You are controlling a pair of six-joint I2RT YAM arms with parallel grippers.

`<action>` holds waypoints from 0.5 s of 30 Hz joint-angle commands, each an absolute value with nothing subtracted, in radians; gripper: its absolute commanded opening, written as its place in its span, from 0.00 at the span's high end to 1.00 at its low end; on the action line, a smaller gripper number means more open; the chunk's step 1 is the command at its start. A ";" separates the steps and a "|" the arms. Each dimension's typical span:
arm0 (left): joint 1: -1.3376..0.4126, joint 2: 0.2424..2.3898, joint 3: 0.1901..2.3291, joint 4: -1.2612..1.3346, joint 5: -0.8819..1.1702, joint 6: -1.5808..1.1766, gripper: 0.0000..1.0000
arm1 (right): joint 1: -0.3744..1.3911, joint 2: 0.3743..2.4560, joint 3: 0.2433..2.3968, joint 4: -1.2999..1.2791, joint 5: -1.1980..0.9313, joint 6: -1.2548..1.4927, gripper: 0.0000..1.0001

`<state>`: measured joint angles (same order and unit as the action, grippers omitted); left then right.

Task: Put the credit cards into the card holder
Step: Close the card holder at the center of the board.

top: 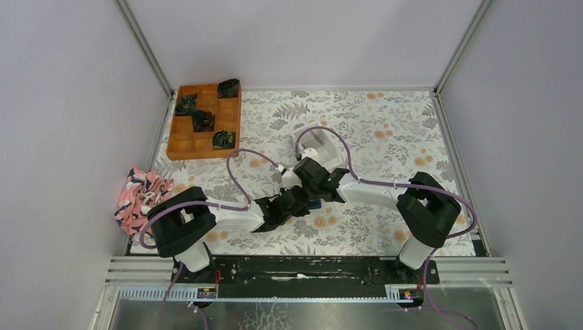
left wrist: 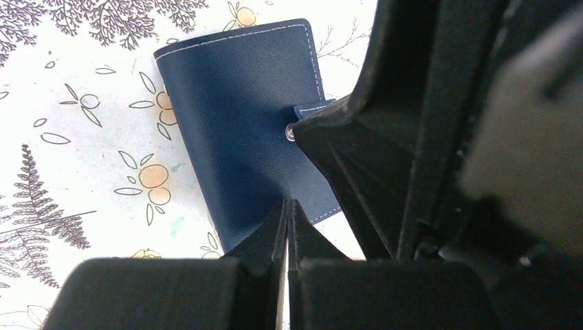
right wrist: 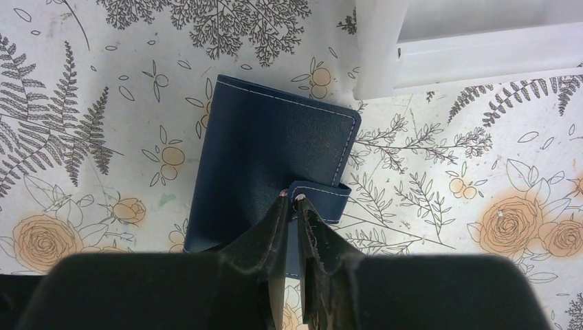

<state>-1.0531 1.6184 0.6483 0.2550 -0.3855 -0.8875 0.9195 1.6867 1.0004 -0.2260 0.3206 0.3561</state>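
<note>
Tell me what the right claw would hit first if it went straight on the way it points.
The wallet: the right claw, tips together, points straight at its snap strap. Whether it touches the strap, the pictures do not show.

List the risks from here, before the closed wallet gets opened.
The card holder is snapped closed and the right pincer sits at its strap. Pulling may drag the whole holder, since the left pincer meets only its near edge. Both pincers work very close together and could collide. The white box lies just beside the holder and could be bumped.
</note>
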 commanded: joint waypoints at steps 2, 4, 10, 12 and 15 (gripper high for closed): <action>-1.057 1.652 0.646 0.246 -0.396 -0.871 1.00 | 0.941 1.696 1.047 -0.207 0.304 0.351 0.85; -1.058 1.652 0.646 0.245 -0.396 -0.871 1.00 | 0.942 1.701 1.050 -0.206 0.304 0.351 0.85; -1.058 1.652 0.645 0.249 -0.394 -0.871 1.00 | 0.946 1.710 1.056 -0.205 0.297 0.354 0.85; -1.058 1.657 0.646 0.252 -0.394 -0.871 1.00 | 0.949 1.713 1.058 -0.205 0.298 0.355 0.86; -1.058 1.661 0.645 0.255 -0.392 -0.871 1.00 | 0.951 1.718 1.059 -0.202 0.295 0.359 0.86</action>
<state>-1.0531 1.6215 0.6483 0.2550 -0.3893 -0.9051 0.9230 1.6989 1.0130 -0.2356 0.3210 0.3561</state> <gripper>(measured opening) 0.009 0.148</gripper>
